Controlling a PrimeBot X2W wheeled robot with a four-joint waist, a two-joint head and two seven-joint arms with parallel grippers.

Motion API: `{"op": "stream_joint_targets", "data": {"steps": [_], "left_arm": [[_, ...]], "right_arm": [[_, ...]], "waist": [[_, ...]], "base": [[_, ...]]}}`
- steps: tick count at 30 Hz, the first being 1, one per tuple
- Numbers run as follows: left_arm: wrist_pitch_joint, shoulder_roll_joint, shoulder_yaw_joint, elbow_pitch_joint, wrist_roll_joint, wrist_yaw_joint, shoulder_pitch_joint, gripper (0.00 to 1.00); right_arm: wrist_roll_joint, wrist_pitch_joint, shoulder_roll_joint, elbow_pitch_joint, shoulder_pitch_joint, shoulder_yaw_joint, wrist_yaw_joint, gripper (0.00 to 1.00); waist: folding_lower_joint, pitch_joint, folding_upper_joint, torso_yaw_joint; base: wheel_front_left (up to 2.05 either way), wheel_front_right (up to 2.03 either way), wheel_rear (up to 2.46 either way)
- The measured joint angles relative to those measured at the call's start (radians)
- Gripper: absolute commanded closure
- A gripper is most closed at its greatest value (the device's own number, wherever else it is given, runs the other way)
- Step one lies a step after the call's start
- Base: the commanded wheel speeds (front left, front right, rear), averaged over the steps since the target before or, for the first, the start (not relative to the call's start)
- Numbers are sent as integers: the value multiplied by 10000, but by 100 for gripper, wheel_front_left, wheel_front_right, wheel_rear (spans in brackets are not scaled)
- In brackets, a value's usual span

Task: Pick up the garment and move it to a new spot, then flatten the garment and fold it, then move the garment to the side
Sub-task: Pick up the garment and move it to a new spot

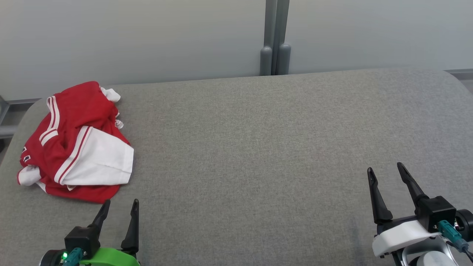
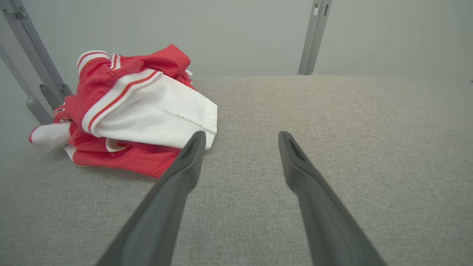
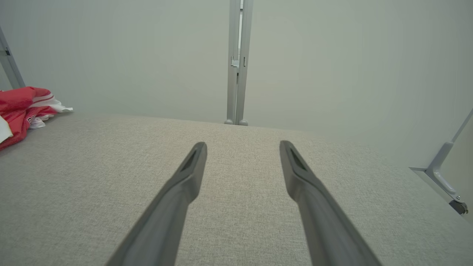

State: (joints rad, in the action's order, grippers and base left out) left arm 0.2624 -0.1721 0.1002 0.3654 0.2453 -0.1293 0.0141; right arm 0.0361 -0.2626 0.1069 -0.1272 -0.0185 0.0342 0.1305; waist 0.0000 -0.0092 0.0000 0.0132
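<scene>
**Position of the workpiece.** The garment point(image 1: 74, 144), a crumpled red piece with white panels and striped trim, is located at the far left of the grey fabric-covered counter point(image 1: 258, 147), close to its left edge and rear corner. It lies bunched in a heap, not flattened. No clear long axis can be read from the heap. A white panel faces the near-right side, and a striped band runs diagonally across the top.

**End effector state.** The left end effector point(image 1: 121, 202) is seen with its two fingers apart and nothing held between them. The right end effector point(image 1: 385, 168) is likewise spread apart and empty. Both are positioned above the near edge of the counter, fingers pointing away from the robot.

**Governing relation.** The garment lies directly ahead of the left end effector and slightly to its left, with its near red hem just beyond the fingertips. In the left wrist view, the white panel is seen just past the tip of the left-hand finger. The right end effector is well apart from the garment, across the whole width of the counter. The left arm is therefore judged the nearer one for the pick-up.

**Surroundings and obstructions.** Nothing stands between the left end effector and the garment. A grey upright post point(image 1: 275, 37) is fixed against the pale wall behind the counter, well clear of the approach path.
</scene>
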Motion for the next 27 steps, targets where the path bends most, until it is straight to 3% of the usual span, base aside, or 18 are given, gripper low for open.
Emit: {"op": "stream_joint_targets", "data": {"steps": [10, 27], "left_arm": [[2, 115, -104, 21, -63, 0, 174, 0], [2, 253, -646, -163, -138, 0, -296, 0]], "right_arm": [[-4, -2, 35, 27, 33, -477, 2, 0], [105, -2, 61, -249, 291, -1187, 2, 0]], "waist": [[-1, 4, 0, 674], [-1, -210, 0, 3443]], "base": [[0, 0, 0], [0, 0, 0]]}}
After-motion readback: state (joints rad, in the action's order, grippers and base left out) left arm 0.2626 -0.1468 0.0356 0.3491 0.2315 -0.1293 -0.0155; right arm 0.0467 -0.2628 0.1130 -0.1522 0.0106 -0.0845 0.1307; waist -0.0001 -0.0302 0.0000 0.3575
